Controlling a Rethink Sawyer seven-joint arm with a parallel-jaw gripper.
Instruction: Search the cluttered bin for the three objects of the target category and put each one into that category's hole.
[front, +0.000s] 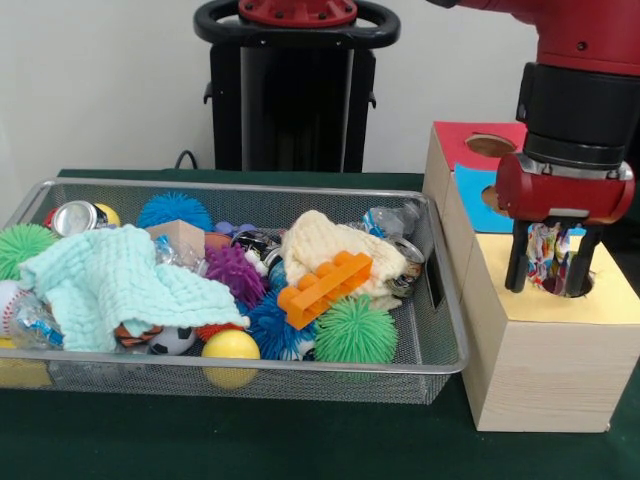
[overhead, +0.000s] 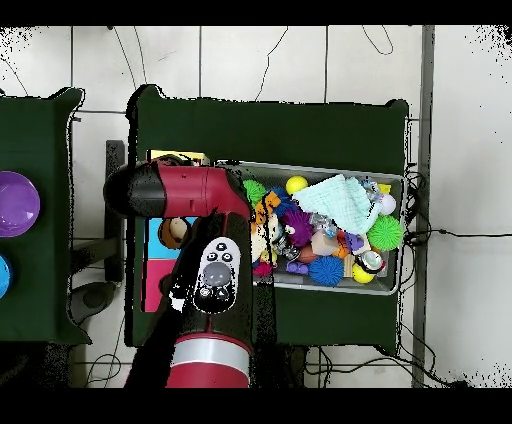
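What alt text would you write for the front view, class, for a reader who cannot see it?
A red robot gripper holds a crumpled colourful wrapper over the round hole in a wooden box's yellow section. Beside it, a wire basket holds spiky balls, cloths, cans and an orange brick.

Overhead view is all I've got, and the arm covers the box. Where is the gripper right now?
Observer: The gripper is down at the round hole in the yellow section of the wooden box.
Operator: Is it carrying anything?
Observer: A crumpled multicoloured item hangs under it, right above that hole. I cannot tell whether it is gripped.
Operator: Is the red section's hole blocked?
Observer: No, the red section's hole is uncovered, beyond the gripper.
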